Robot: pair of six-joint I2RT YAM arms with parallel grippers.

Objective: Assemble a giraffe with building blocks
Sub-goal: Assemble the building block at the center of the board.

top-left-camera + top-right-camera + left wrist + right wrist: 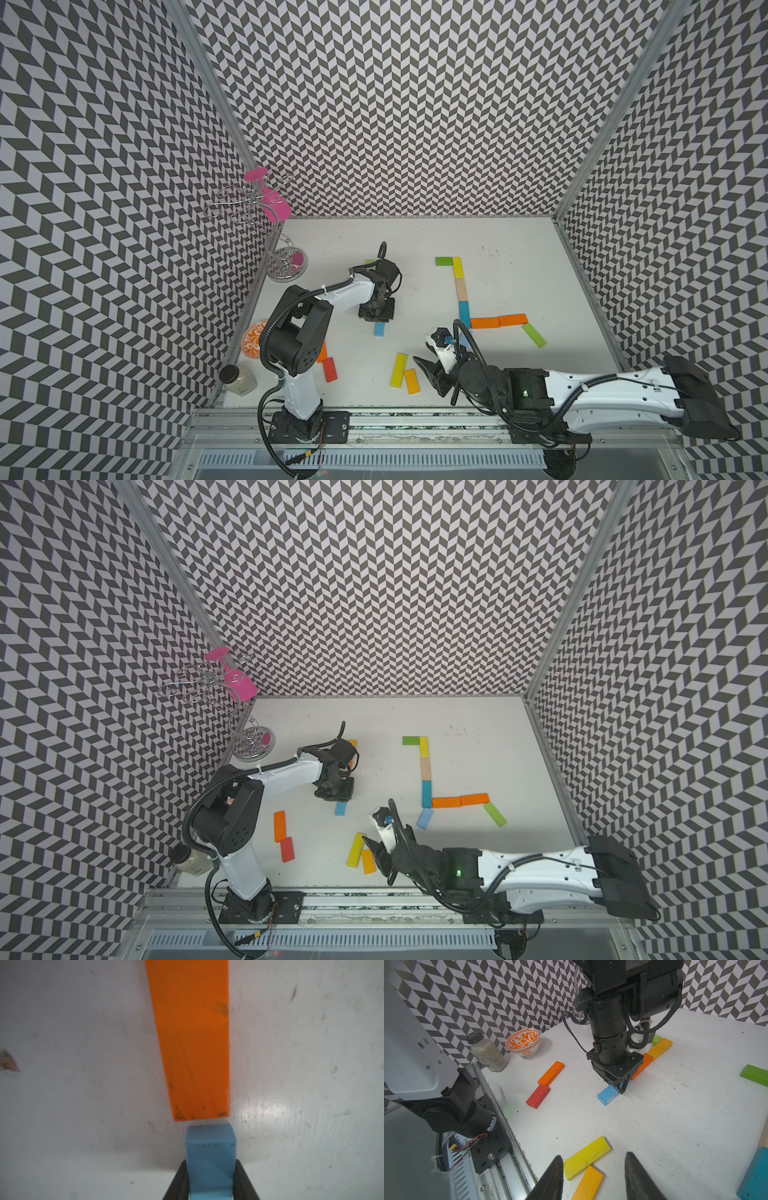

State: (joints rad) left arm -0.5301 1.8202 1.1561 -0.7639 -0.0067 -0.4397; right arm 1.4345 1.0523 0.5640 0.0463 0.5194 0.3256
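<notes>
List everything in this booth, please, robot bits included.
Flat wooden blocks laid as a figure: eight; green, yellow, tan, blue, orange; right side of white table.
Light blue block: one; gripped, centre-left.
Loose row of blocks: three; orange, amber, green; beyond light blue block.
Orange-red pair: two; front left.
Yellow-amber pair: two; front centre.
Round patterned bowl: one; orange-white; left edge.
Glass jar: one; black lid; front left corner.
Wire stand: one; silver, pink pieces; back left.
Left gripper: shut on light blue block.
Right gripper: open, empty.
</notes>
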